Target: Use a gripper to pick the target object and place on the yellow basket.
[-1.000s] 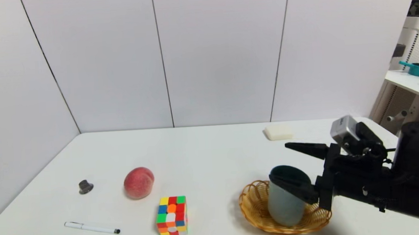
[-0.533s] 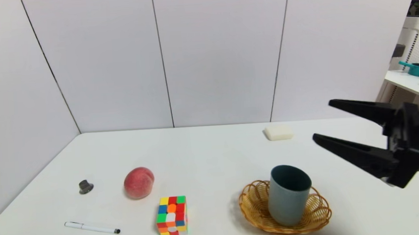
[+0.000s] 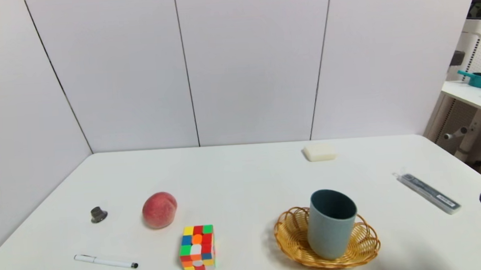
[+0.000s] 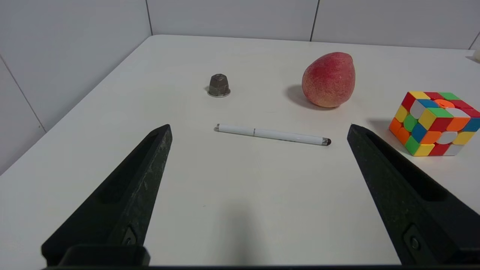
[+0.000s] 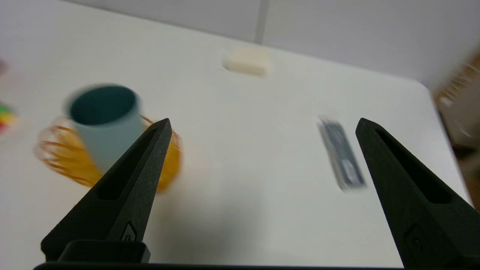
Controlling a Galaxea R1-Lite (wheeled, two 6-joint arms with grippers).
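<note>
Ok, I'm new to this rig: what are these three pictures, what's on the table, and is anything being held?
This is a two-armed robot. The wide picture comes from a camera on its head, looking down at a white table. The other two come from cameras on its wrists; the black wedges in them are that arm's own fingers.

The left hand is open and empty above a white pen, near a peach, a colour cube and a small metal nut.

The right hand is open and empty too, off at the table's right side; the head view shows only a dark tip.

The cup stands upright in the yellow basket. A white block and a slim grey case lie nearby. Nothing is held.
</note>
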